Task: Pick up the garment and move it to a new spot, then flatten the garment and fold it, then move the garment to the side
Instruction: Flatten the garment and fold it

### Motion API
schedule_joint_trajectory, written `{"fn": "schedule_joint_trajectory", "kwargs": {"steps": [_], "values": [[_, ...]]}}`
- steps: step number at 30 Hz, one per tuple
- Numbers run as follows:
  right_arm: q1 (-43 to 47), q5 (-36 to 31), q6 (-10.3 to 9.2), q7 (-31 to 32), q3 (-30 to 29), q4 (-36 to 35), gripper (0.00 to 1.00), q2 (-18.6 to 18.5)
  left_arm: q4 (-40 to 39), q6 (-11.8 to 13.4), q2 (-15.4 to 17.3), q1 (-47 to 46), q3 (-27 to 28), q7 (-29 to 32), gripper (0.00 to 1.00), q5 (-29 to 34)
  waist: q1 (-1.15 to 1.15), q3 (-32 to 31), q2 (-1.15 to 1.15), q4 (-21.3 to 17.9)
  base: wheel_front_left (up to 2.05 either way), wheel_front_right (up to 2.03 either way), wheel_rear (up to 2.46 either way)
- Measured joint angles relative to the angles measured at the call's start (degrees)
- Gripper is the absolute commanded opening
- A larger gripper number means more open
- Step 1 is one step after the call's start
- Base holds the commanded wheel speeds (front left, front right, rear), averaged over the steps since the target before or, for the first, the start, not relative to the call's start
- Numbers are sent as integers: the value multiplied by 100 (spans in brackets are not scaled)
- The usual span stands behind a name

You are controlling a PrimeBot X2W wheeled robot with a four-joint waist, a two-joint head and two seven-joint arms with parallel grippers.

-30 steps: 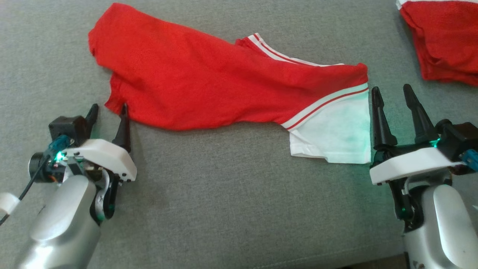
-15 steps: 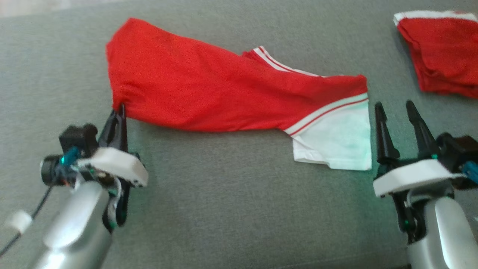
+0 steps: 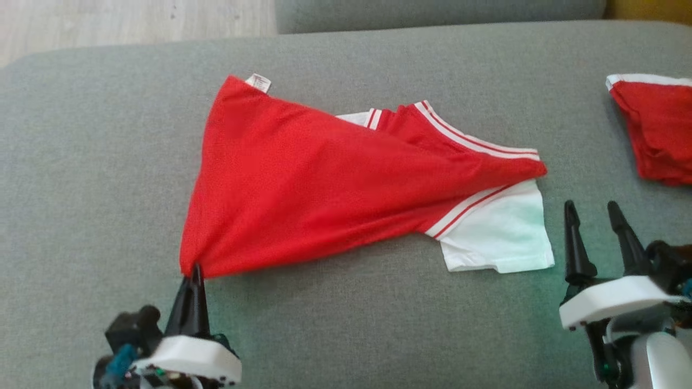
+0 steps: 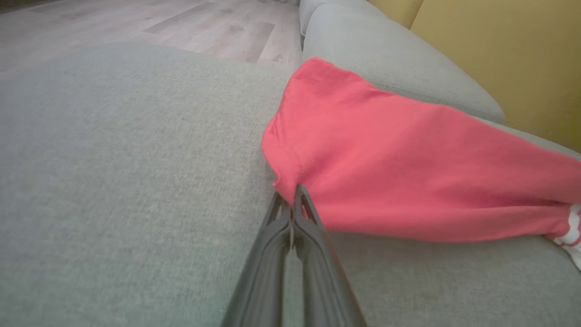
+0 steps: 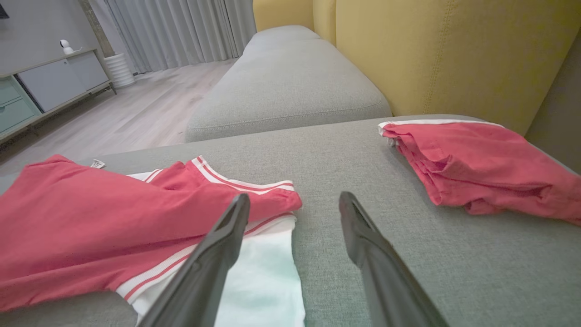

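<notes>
So the garment [image 3: 324, 189], a red tee with a white sleeve [image 3: 497, 237], is lying rumpled in the middle of the grey sofa cushion [image 3: 346, 324]. It's pulled out into a sort of triangle, with its label [image 3: 259, 82] poking up at the far corner. The near-left corner is pinched in the left gripper [image 3: 193, 270], fingers squeezed together right on the fabric, and the cloth fans out taut from that point. The right gripper [image 3: 591, 208] sits just beside the white sleeve, fingers spread apart, nothing in them.

My take: this is the flattening bit. Pulling on one pinched corner is spreading the hem out wide. I'd want the right side to grab the sleeve end before any big pull, then lift both ends together and low so the layers don't flop over each other. That pinch looks thin, only a bit of hem, so go gentle or it may slip.

Room-wise, there's loads of bare cushion to the left and towards the robot. Off to the right is a second red garment [image 3: 659, 135], well apart but worth steering clear of. Past the cushion's far edge at the left there's wooden floor [image 3: 135, 21], so I wouldn't push anything that way.
</notes>
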Motion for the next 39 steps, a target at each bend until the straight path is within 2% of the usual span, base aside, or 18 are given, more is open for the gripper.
{"fn": "schedule_joint_trajectory", "kwargs": {"steps": [1,2,3,4,10,18,27,39], "values": [[24,0,0,1,8,1,100,0,29,3,-46,33,2,-41,29,-42,0,-29,0,4,0,0,0],[24,0,0,1,8,1,100,0,29,3,-46,33,2,-41,29,-42,0,-29,0,4,0,0,0],[44,1,0,1,16,5,100,0,83,3,-94,34,1,-84,79,-69,0,-54,0,-1,0,0,0],[53,2,0,5,59,34,100,1,232,0,-175,27,2,-129,100,-67,0,-93,0,-28,0,0,0],[54,18,0,-2,169,90,100,1,510,-107,-243,16,18,-325,100,3,1,-213,0,-107,0,0,0],[82,10,0,-113,229,108,100,1,231,-286,-238,-53,137,-434,100,444,1,-520,0,-117,0,0,0],[536,1,0,-158,397,-23,100,1,56,-282,-319,131,11,-434,100,548,0,-959,0,-75,0,0,0],[552,20,0,-263,742,133,100,2,34,-180,-331,312,2,-370,100,490,1,-1097,0,3,0,0,0]]}}
